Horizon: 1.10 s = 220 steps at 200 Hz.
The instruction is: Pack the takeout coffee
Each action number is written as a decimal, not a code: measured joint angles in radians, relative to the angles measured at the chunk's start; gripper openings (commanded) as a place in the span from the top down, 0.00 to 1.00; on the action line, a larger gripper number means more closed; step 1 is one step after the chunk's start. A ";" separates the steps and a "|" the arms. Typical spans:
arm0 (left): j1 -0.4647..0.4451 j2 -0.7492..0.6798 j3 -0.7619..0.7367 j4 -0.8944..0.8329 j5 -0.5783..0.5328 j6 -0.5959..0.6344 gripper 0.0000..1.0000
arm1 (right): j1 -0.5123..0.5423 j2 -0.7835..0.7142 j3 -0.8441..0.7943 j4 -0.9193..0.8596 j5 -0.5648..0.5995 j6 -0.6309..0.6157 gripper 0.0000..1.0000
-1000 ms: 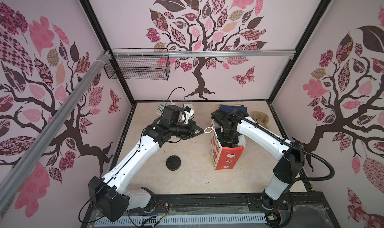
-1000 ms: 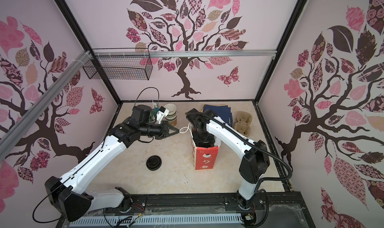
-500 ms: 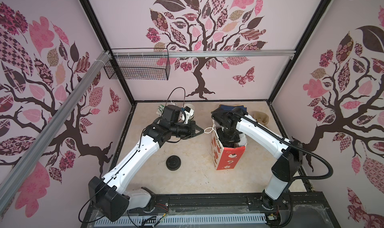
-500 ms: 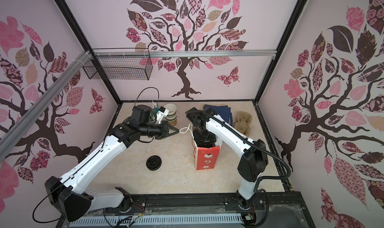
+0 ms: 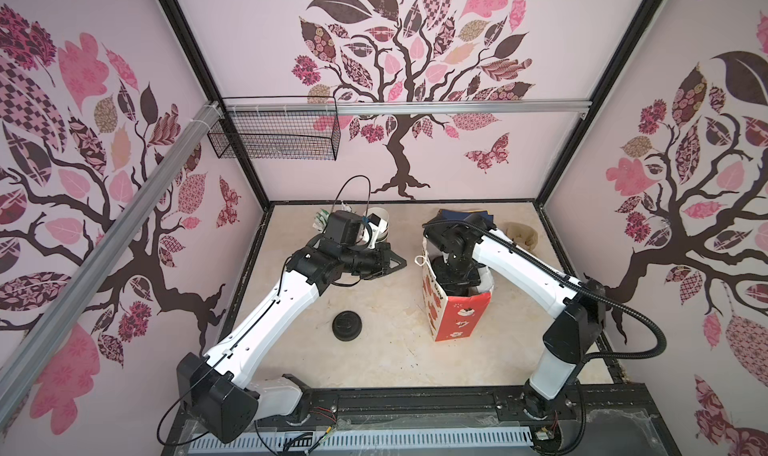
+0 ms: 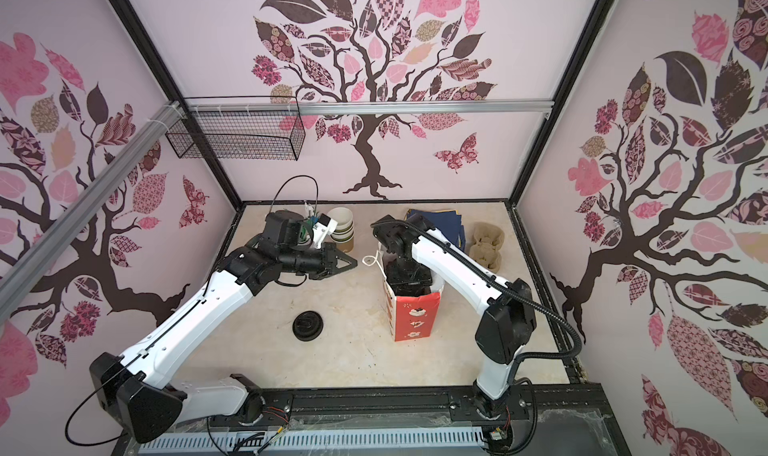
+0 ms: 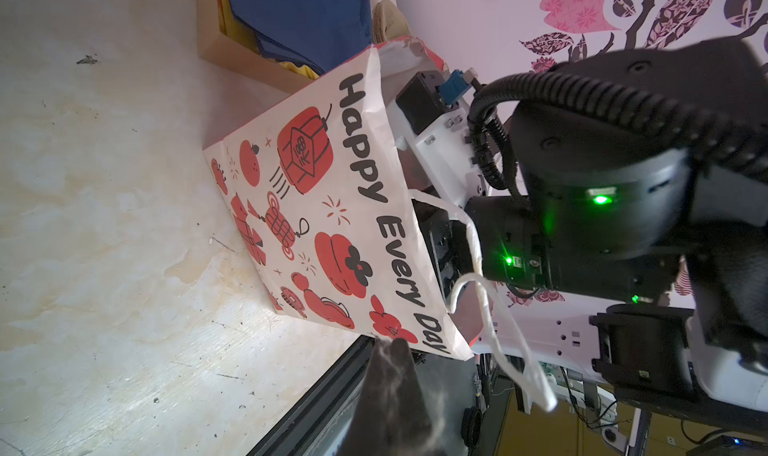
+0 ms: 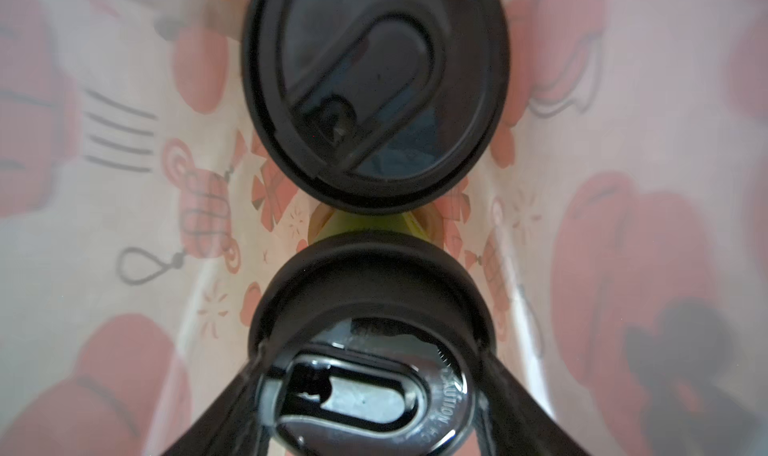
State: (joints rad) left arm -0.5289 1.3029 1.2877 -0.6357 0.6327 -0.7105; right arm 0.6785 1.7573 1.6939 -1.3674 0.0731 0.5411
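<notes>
Worktop (image 5: 395,362): a red-and-white paper bag (image 5: 459,316) stands upright and open, and it's the landmark for everything else. The right arm reaches down through the bag's mouth, with the right gripper (image 8: 370,348) deep inside the bag. The left gripper (image 5: 399,262) hovers outside the bag, its tip just beside the bag's white cord handle (image 5: 420,260). Its jaws are clenched with nothing seen between them, and the handle looks loose, not pinched.

Both coffees are inside the bag. The far cup (image 8: 374,88) is upright with its lid on. The near cup (image 8: 370,292) is right beside it, lids almost touching. The right jaws grasp the near cup, one finger on each side of its lid rim. Can't tell if its base has reached the bag floor.

A single bare lid (image 5: 348,326) sits on the worktop well apart from the bag, on the left arm's side. It isn't involved.

Step, my read: setting down the second cup, the tail end of packing. Next move calls for:
- seating the cup upright;
- spreading the jaws only enough to clear the lid;
- lifting straight up out of the bag without snagging the paper wall or handle, or tipping the far cup.
</notes>
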 measured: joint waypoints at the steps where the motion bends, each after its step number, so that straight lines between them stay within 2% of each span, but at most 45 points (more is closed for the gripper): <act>1: 0.000 0.000 0.000 0.001 0.000 0.000 0.93 | 0.000 0.000 0.000 0.000 0.000 0.000 0.31; 22: 0.000 -0.004 0.001 0.025 0.027 0.000 0.64 | 0.000 0.000 0.000 0.002 0.000 0.000 0.31; 43: 0.000 -0.013 0.006 0.051 0.060 -0.011 0.47 | 0.000 0.000 0.000 0.002 0.000 0.000 0.31; 64: -0.003 -0.021 0.008 0.076 0.093 -0.022 0.40 | 0.000 0.000 0.000 0.002 0.000 0.000 0.31; 112: -0.050 -0.008 0.035 0.091 0.125 -0.019 0.39 | 0.000 0.000 0.000 0.002 -0.001 0.000 0.31; 136: -0.067 0.011 0.055 0.114 0.130 -0.020 0.47 | 0.000 0.000 0.000 0.002 -0.001 0.000 0.31; 178: -0.069 0.072 0.095 0.071 0.094 0.017 0.84 | 0.000 0.000 0.002 0.000 0.000 0.001 0.31; 220: -0.069 0.097 0.097 0.005 0.037 0.033 1.00 | 0.000 0.000 0.027 -0.024 0.001 0.001 0.31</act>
State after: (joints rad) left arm -0.5976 1.3994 1.3842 -0.6304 0.6693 -0.6773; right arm 0.6785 1.7573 1.7214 -1.3911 0.0742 0.5423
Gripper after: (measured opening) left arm 0.046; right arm 0.704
